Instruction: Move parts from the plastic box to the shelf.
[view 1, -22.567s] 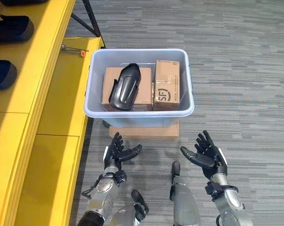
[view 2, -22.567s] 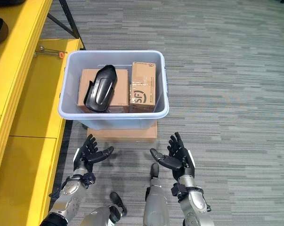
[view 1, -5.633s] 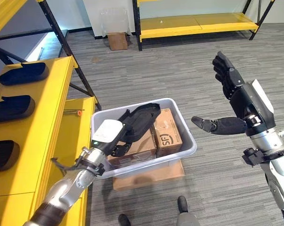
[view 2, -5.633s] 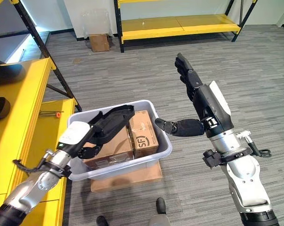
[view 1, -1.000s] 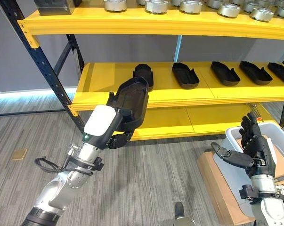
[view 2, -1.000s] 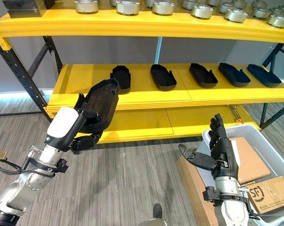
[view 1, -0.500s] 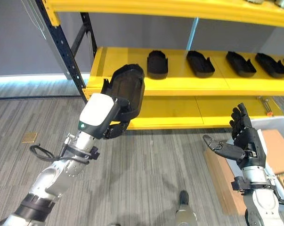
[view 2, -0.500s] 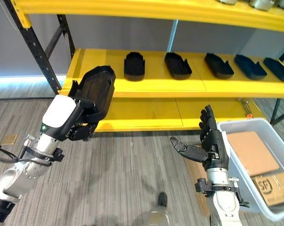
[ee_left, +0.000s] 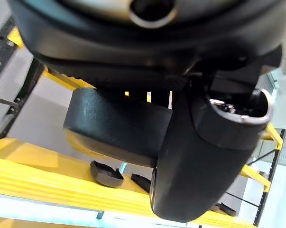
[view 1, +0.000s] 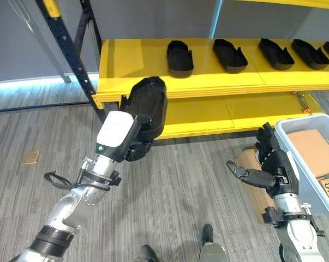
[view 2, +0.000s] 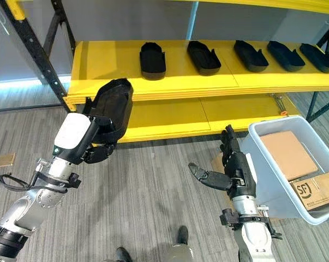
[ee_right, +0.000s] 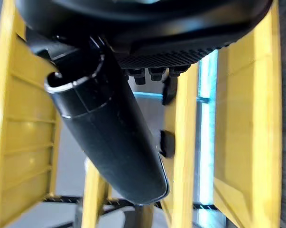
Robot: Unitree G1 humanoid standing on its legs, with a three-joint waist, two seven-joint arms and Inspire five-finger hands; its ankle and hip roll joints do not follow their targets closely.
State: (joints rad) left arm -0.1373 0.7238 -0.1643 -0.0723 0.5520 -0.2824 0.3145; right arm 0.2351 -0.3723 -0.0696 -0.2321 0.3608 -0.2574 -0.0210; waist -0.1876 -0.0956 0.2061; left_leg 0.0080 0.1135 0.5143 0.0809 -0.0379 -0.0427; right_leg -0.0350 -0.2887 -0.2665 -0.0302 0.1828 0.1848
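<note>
Gripping the black moulded plastic shell part (view 1: 148,105), left hand (view 1: 132,143) holds it just before the yellow steel shelf (view 1: 131,60); fingers partly hidden, view shifted since half a second ago. Right eye view: right hand (view 2: 233,168) splayed beside grey plastic box (view 2: 263,176), cut off. Left wrist view: thumb (ee_left: 199,156) across part.

Five black parts (view 2: 152,58) lie in a row on the yellow shelf (view 2: 99,63); a sixth part (view 2: 114,106) is in the left hand (view 2: 96,148). One plastic box (view 2: 262,169) at 4 o'clock holds two cartons (view 2: 287,154).
</note>
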